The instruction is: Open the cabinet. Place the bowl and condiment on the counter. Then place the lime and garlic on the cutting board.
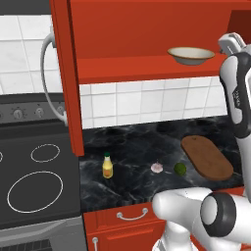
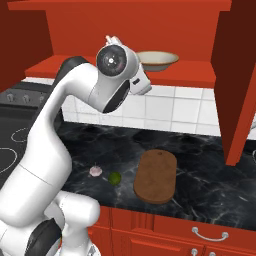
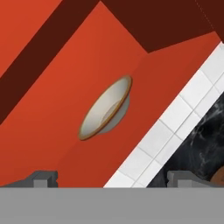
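Note:
The red cabinet (image 1: 147, 29) stands open, its doors swung out to both sides. On its inner shelf sits the beige bowl (image 1: 191, 55) (image 2: 156, 60) (image 3: 105, 109). My gripper (image 3: 112, 178) is open and empty, raised to shelf height just right of the bowl and apart from it. The yellow condiment (image 1: 107, 165) stands on the black counter (image 1: 132, 147). The garlic (image 1: 157, 167) (image 2: 95, 171) and the lime (image 1: 180, 169) (image 2: 115, 177) lie side by side on the counter, left of the brown cutting board (image 1: 206, 157) (image 2: 156, 176).
The open left door (image 1: 63, 73) with its curved handle hangs over the stovetop's (image 1: 34, 181) edge. The right door (image 2: 240, 80) juts out over the counter. Red drawers (image 1: 132, 215) run below the counter. My arm's wrist (image 2: 112, 62) is in front of the shelf.

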You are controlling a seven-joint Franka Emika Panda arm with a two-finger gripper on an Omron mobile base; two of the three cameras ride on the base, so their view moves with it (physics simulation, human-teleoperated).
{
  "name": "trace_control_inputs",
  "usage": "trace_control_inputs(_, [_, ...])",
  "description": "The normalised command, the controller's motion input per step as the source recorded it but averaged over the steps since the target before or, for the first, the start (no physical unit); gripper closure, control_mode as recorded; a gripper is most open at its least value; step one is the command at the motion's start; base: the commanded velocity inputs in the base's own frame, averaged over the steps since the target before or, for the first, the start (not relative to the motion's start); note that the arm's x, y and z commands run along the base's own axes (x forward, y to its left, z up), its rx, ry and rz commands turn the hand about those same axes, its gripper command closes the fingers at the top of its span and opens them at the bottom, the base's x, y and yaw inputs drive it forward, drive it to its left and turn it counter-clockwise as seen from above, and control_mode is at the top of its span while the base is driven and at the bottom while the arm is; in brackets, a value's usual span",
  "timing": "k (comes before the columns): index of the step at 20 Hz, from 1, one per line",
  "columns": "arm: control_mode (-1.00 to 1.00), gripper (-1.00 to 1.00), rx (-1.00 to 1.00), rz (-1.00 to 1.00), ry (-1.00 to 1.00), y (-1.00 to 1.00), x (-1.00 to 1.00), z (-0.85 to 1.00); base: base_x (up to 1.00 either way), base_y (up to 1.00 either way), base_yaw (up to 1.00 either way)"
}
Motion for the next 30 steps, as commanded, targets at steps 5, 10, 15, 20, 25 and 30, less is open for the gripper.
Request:
trace_control_inputs(5, [-1.0,-1.0,0.0,0.0,0.05,0.0,0.24,0.0,0.0,0.0,0.0])
trace_control_inputs(10, [-1.0,-1.0,0.0,0.0,0.04,0.0,0.21,0.0,0.0,0.0,0.0])
trace_control_inputs(15, [-1.0,-1.0,0.0,0.0,0.01,-0.04,0.17,-0.04,0.0,0.0,0.0])
trace_control_inputs(20, [-1.0,-1.0,0.0,0.0,0.0,-0.04,0.23,-0.07,0.0,0.0,0.0])
trace_control_inputs(25, [-1.0,-1.0,0.0,0.01,0.0,-0.01,0.34,-0.02,0.0,0.0,0.0])
trace_control_inputs(30, [-1.0,-1.0,0.0,0.0,0.0,-0.04,0.3,-0.04,0.0,0.0,0.0])
